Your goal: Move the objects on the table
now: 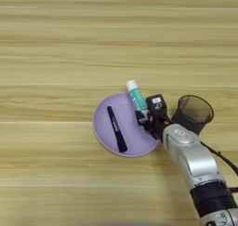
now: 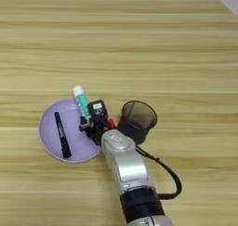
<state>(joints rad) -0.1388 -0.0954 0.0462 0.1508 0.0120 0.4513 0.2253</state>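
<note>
A slim black marker pen lies on a round lilac plate on the wooden table, pointing from upper left to lower right. The white glue stick with its teal-green label sticks up and to the left over the plate's upper right rim, white cap outermost. My right gripper reaches in from the lower right, its black fingers shut around the stick's lower end. The same grip shows in the right eye view, gripper on glue stick, with the stick's lower end hidden by the fingers.
A black mesh cup stands upright just right of the gripper, close to my silver forearm. A black cable loops off the forearm over the table. Bare wood stretches to the left and far side.
</note>
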